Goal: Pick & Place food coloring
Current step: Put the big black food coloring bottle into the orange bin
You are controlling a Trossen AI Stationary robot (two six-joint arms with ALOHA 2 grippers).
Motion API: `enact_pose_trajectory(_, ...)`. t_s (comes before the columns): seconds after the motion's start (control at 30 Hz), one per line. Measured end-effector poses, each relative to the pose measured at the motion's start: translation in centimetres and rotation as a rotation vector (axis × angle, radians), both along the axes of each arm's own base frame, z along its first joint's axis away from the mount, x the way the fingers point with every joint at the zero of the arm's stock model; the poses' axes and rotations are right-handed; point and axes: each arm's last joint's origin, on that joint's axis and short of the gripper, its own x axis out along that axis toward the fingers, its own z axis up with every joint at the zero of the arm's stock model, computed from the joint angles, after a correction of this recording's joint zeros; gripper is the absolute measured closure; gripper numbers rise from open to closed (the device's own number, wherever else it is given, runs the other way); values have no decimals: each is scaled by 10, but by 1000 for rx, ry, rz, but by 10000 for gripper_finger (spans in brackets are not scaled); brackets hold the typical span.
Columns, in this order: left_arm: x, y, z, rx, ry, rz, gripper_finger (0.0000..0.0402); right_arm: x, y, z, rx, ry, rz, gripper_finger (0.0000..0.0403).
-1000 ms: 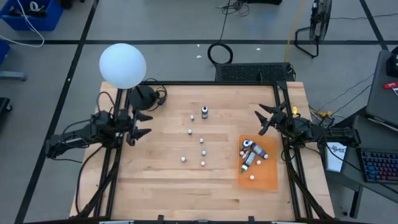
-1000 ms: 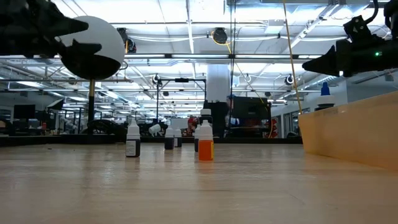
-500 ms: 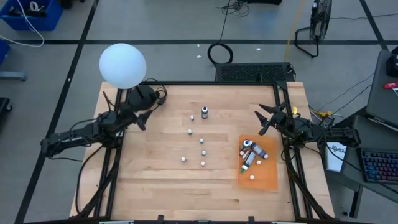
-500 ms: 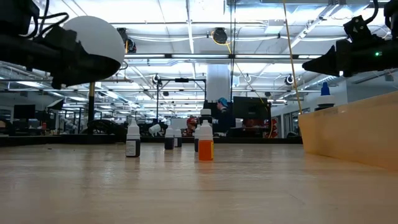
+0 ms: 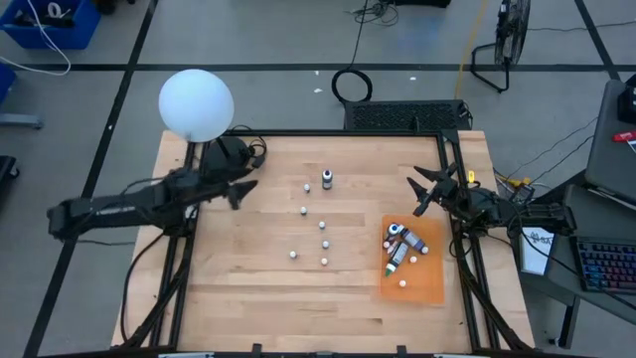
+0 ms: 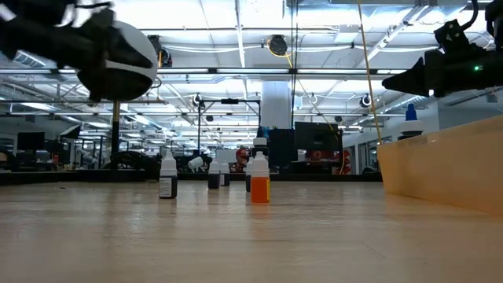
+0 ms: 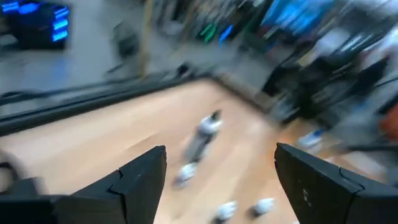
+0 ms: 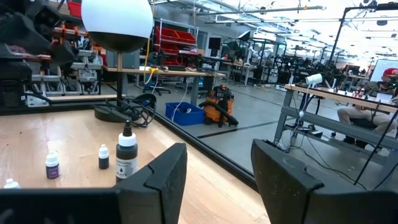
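Several tiny food coloring bottles point(image 5: 323, 225) stand upright on their bases in the middle of the wooden table, the tallest a dark one point(image 5: 327, 179) at the far end of the group. More bottles point(image 5: 399, 244) lie on their sides on an orange tray with raised sides to the right. My left gripper point(image 5: 246, 192) is open above the table, left of the standing bottles; its wrist view shows them blurred point(image 7: 202, 134). My right gripper point(image 5: 414, 196) is open, off the table, just far of the orange tray. It faces the standing bottles point(image 8: 126, 158).
A lamp with a white globe point(image 5: 196, 103) and a dark base with cable point(image 5: 231, 151) stands at the table's far left corner, close behind my left arm. Bare wood lies along the near edge point(image 5: 298, 308). In the low view an orange bottle point(image 6: 259, 179) stands nearest.
My left arm has stretched out from the table's left edge toward the standing bottles, its gripper moving right and slightly toward the far edge while staying open. My right arm and all the bottles have kept still.
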Motion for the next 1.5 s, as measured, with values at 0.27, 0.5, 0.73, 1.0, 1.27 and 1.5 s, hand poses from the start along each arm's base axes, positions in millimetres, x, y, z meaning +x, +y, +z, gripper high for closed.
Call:
enact_pose_trajectory(0.27,112,26,52,219,376,-190,103,0,0,0,0,0,0,236)
enact_pose_trajectory(0.5,186,43,35,314,527,-326,103,0,0,0,0,0,0,236)
enact_pose_trajectory(0.73,217,65,-12,282,565,-297,103,0,0,0,0,-3,0,236)
enact_pose_trajectory(1.0,226,78,-37,230,564,-285,103,0,0,1,0,-8,0,236)
enact_pose_trajectory(1.27,231,81,-51,217,569,-279,103,0,0,1,0,-16,0,236)
enact_pose_trajectory(1.5,233,84,-51,225,538,-265,103,0,0,4,0,-39,0,236)
